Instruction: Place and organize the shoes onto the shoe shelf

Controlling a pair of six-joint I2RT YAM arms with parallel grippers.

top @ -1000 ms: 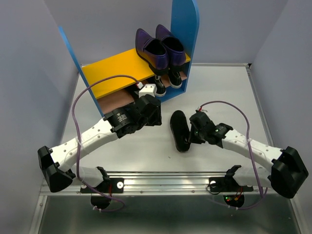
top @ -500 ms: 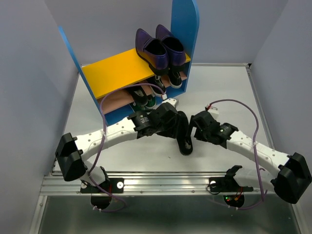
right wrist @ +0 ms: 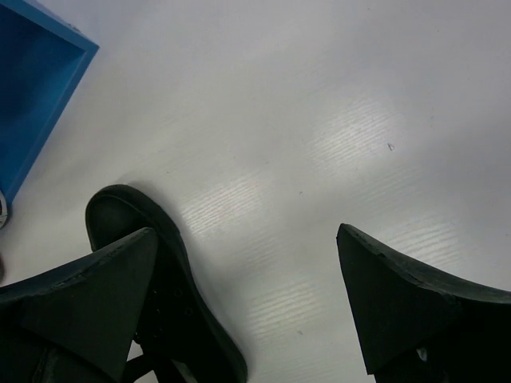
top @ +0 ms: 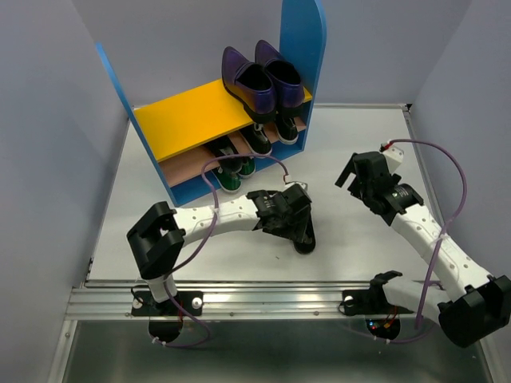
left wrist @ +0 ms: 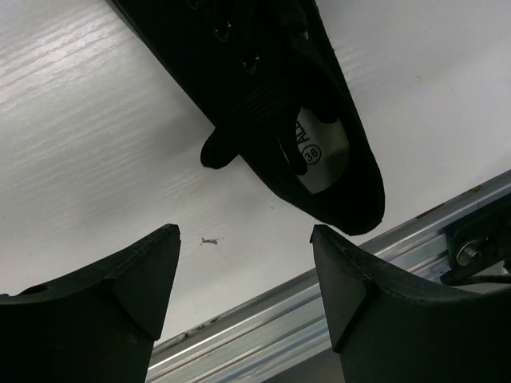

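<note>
Rightward the left arm has swung, while the right has drawn back clear. Beyond the left gripper (left wrist: 243, 239) stands the shoe shelf (top: 302, 48), its top board half free. Just ahead of that gripper's spread, empty jaws lies the black shoe (left wrist: 279, 120): light, soft, likely best pinched at the heel collar. The right gripper (right wrist: 246, 235) gapes empty; the rail (left wrist: 263, 331) runs well behind.

Purple loafers (top: 259, 76): glossy, smooth uppers. Black shoe (left wrist: 263, 104): matt woven cloth (printed insole looks smoother). Worktop (top: 359, 159): faint wood-grain texture, soft sheen. Shoe shelf (top: 302, 48): smooth matt panels. Front rail (top: 263, 297): bare brushed metal.
</note>
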